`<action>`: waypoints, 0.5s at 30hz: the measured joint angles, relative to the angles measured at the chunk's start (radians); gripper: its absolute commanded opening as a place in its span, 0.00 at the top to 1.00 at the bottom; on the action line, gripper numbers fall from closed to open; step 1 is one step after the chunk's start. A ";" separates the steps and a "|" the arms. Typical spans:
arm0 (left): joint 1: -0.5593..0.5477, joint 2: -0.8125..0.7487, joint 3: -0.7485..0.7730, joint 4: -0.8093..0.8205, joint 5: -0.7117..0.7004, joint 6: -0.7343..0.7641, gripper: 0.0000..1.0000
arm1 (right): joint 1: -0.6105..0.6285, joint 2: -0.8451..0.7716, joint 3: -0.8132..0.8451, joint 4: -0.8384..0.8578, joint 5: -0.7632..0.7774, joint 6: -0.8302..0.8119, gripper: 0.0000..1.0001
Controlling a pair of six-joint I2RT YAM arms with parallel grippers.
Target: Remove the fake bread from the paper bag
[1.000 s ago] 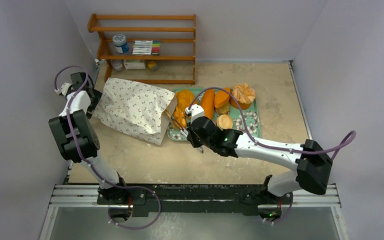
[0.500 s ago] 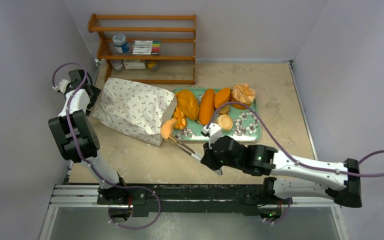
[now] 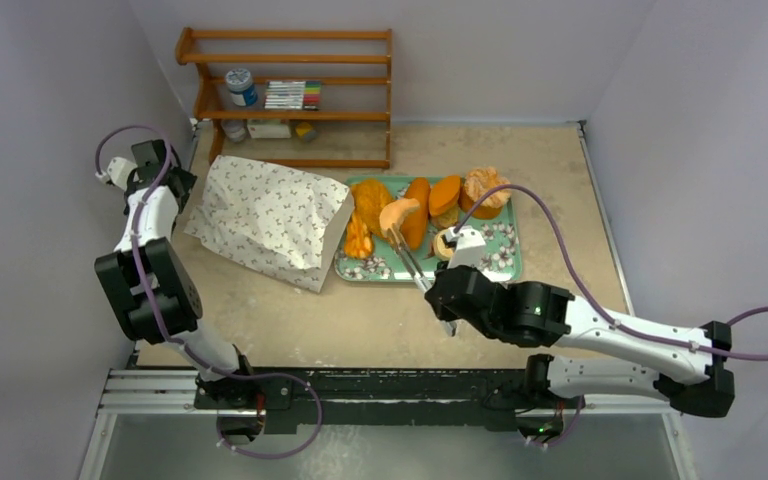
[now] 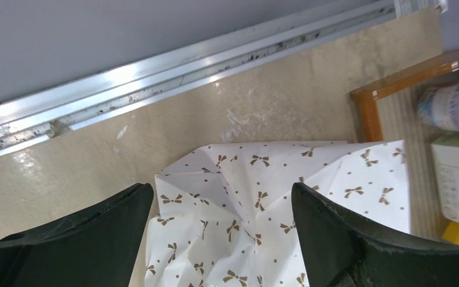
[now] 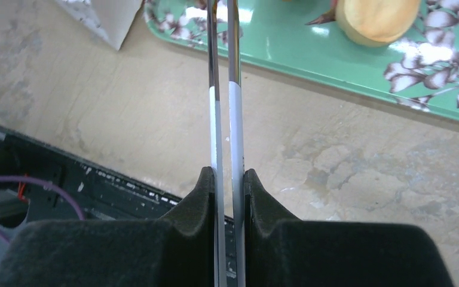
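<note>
The white paper bag (image 3: 265, 220) with small dark bows lies on its side, mouth toward the green floral tray (image 3: 508, 268). My left gripper (image 3: 158, 170) is open, its jaws hovering beside the bag's folded closed end (image 4: 275, 203) without pinching it. My right gripper (image 3: 442, 302) is shut on metal tongs (image 3: 410, 260), seen close in the right wrist view (image 5: 224, 89). The tong tips hold a pale orange bread piece (image 3: 400, 212) over the tray. On the tray lie a broad lumpy loaf (image 3: 372, 200), a long loaf (image 3: 420, 222), a ruffled pastry (image 3: 485, 187) and a round bun (image 5: 382, 18).
A wooden shelf (image 3: 290, 95) with a jar, markers and small boxes stands at the back, just behind the bag. Its corner (image 4: 394, 84) shows in the left wrist view. Walls close in on the left and right. The metal base rail runs along the near edge.
My right arm has swung the tongs from the bag's mouth to the right and up, carrying the pale orange bread piece over the tray. My left gripper has risen a little.
</note>
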 measured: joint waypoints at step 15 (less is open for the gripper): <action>-0.165 -0.261 0.002 0.014 -0.167 0.018 0.10 | -0.304 0.182 -0.008 0.262 0.000 -0.100 1.00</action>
